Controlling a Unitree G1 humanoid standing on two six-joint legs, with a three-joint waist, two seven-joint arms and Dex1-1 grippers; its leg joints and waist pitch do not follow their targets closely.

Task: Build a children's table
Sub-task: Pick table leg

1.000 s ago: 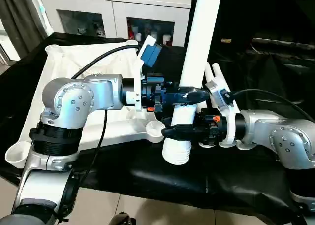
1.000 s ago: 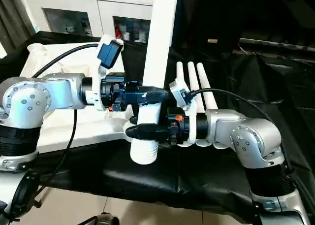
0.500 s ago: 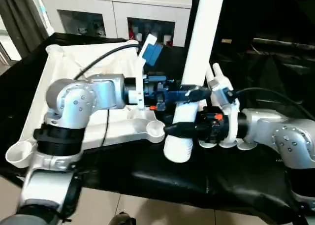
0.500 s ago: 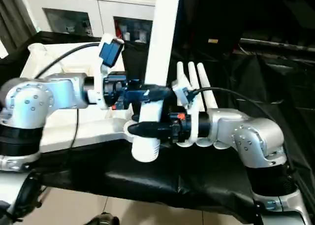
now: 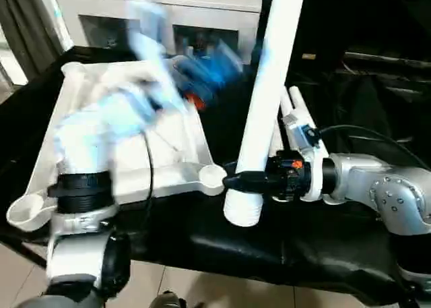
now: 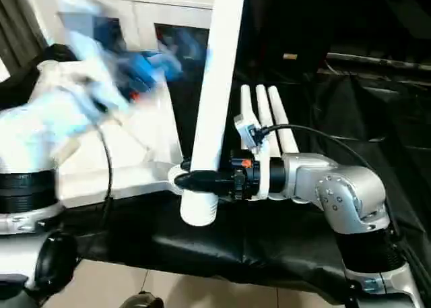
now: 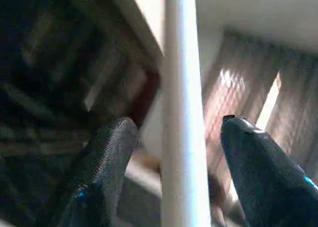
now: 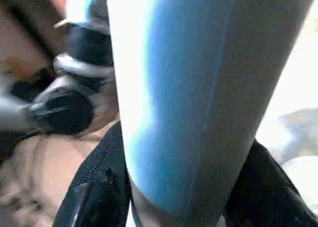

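A long white leg (image 5: 269, 85) stands almost upright over the table's front edge, flared end (image 5: 242, 210) down. My right gripper (image 5: 240, 181) is shut on it just above that end, and its black fingers (image 8: 99, 187) press both sides of the tube. The white tabletop (image 5: 121, 146) lies underside up at the left, with a corner socket (image 5: 212, 176) close beside the held leg. My left arm (image 5: 114, 112) is a blur above the tabletop. My left gripper (image 7: 179, 121) is open, its fingers (image 7: 107, 162) well apart, with the leg some way off between them.
More white legs (image 6: 269, 112) lie side by side on the black cloth (image 5: 222, 240) behind my right forearm. A white glass-door cabinet (image 5: 155, 18) stands beyond the table. The cloth's front edge drops to the floor just below the leg's flared end.
My left gripper has let go of the leg, opened wider and swung away up and to the left. My right gripper still holds the leg in much the same place.
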